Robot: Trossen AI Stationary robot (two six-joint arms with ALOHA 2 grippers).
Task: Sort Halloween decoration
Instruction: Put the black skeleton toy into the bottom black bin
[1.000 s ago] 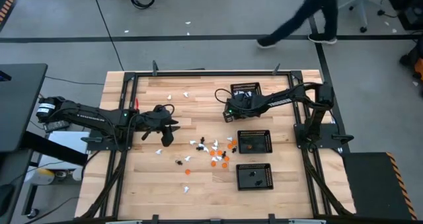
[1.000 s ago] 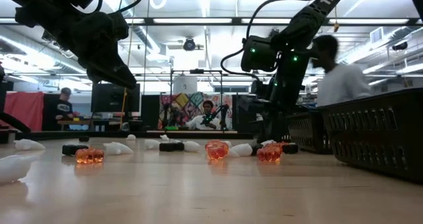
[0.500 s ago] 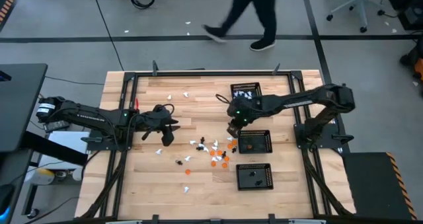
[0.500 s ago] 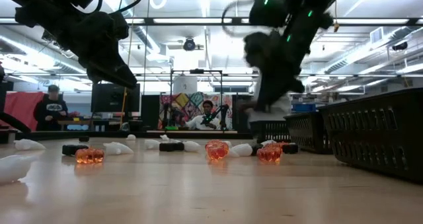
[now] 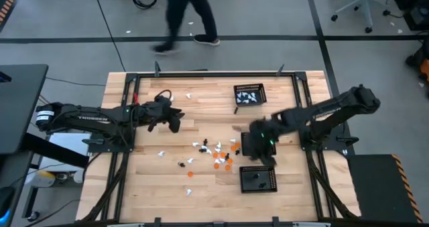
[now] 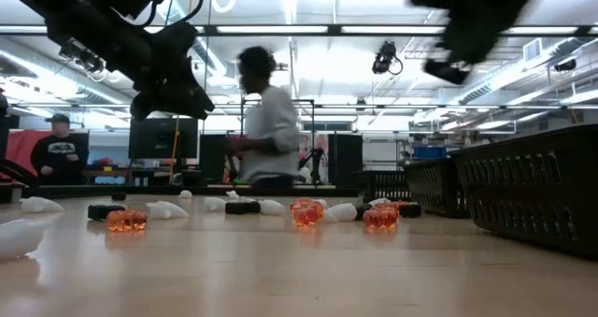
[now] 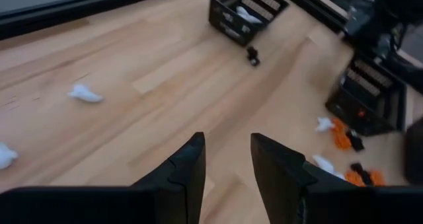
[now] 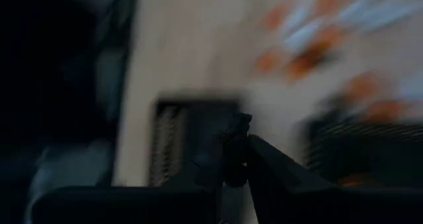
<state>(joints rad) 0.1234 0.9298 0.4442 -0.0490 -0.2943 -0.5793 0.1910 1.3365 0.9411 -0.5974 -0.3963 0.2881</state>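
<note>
Right wrist view is smeared; the right gripper [image 8: 238, 154] pinches something tiny and black. Left gripper [image 7: 228, 161] spread, empty. White, orange, black figures [image 5: 216, 153] lie scattered mid-table.

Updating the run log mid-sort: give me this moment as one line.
left gripper: open, empty, above table | right gripper: shut on dark figure, over middle tray | loose figures: on table
</note>
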